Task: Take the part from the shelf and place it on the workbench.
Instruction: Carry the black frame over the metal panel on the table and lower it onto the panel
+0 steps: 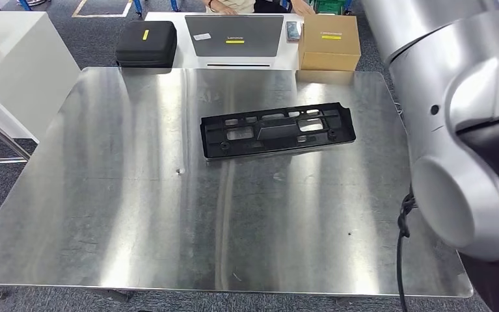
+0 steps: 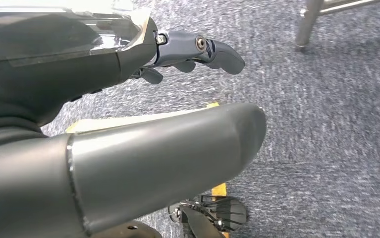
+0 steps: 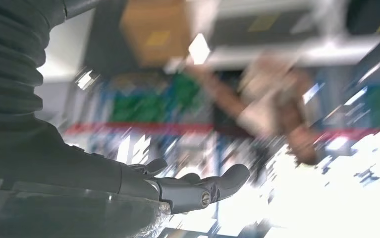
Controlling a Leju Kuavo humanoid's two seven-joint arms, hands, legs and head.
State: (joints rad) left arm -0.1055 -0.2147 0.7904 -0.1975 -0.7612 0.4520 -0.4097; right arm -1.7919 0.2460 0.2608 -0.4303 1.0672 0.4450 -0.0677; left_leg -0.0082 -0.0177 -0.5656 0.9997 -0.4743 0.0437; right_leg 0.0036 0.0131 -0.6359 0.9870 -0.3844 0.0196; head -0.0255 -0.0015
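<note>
The part [image 1: 276, 130] is a long black frame lying flat on the bench [image 1: 103, 214], a bit past the middle and toward the right. Its long side runs left to right, with the right end tipped a little farther away. It looks like it is already set down, so the job seems nearly done. The right arm [image 1: 468, 130] is up beside it, much nearer than the left. The right hand [image 3: 197, 186] holds nothing, fingers stretched out. The left hand [image 2: 197, 52] hangs over the carpet, empty, fingers loosely out. Behind the bench sit a black case [image 1: 146, 43], a laptop [image 1: 235, 36] and a box [image 1: 329, 42], all well apart from the part.
</note>
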